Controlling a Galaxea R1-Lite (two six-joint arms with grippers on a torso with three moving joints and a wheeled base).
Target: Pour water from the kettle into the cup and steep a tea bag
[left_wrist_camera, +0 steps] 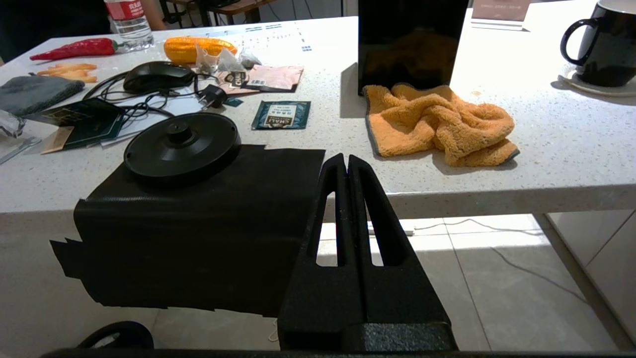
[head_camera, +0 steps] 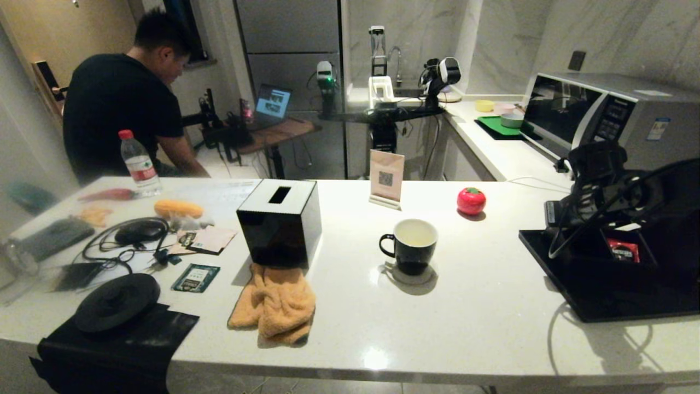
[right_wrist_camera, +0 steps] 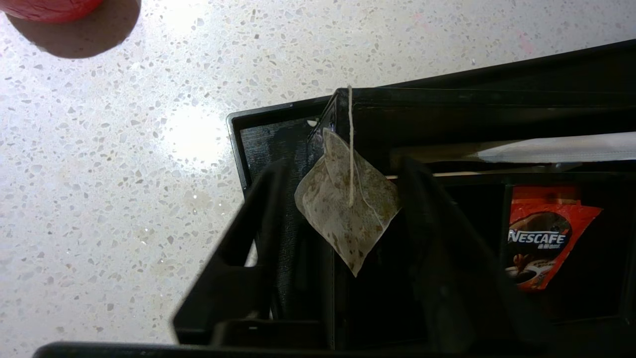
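1. The right gripper [right_wrist_camera: 343,214] is hovering over the black compartmented box [head_camera: 601,284], its two fingers [right_wrist_camera: 258,223] standing apart on either side of the tea bag [right_wrist_camera: 348,219]. They aren't pinching it yet as far as I can see, so I'd call it partly spread, mid-grab.
2. The tea bag is hanging by its string [right_wrist_camera: 350,144] over the box's inner wall, probably draped there so it's easy to pinch from both sides. A red Nescafe sachet [right_wrist_camera: 544,243] is sitting in the next compartment, so aim matters.
3. The cup [head_camera: 410,246] is standing well to the left of the box on a small coaster, with water [head_camera: 414,234] already in it by the look of things, so I'm guessing pouring is done and steeping is next.
4. I'm not seeing the kettle anywhere; only its round base [head_camera: 116,301] is sitting far left of the box.
5. The left gripper [left_wrist_camera: 347,164] is parked higher than the counter top, fingers pressed together, holding nothing.
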